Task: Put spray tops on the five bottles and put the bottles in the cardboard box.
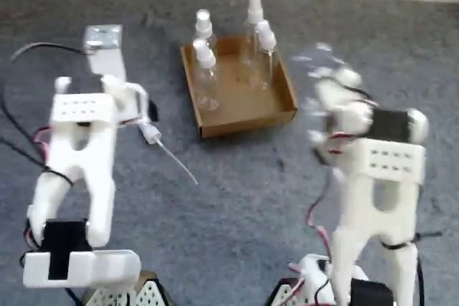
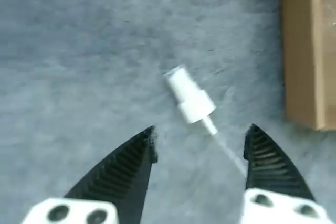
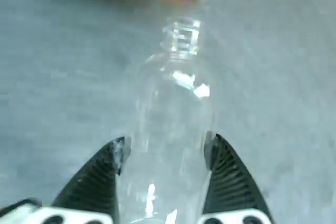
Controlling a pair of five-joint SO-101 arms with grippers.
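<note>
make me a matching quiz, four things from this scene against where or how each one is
Things:
1 spray top
2 uncapped bottle
3 cardboard box
4 left gripper

Places or states:
A holds four capped bottles
B jaws apart, over the spray top
C lying loose on the carpet
D held in the right gripper

Pairs: 1-C, 2-D, 3-A, 4-B

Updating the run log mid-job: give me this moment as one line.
cardboard box: four capped bottles inside | left pincer: open, near loose spray top | right pincer: shut on uncapped bottle
</note>
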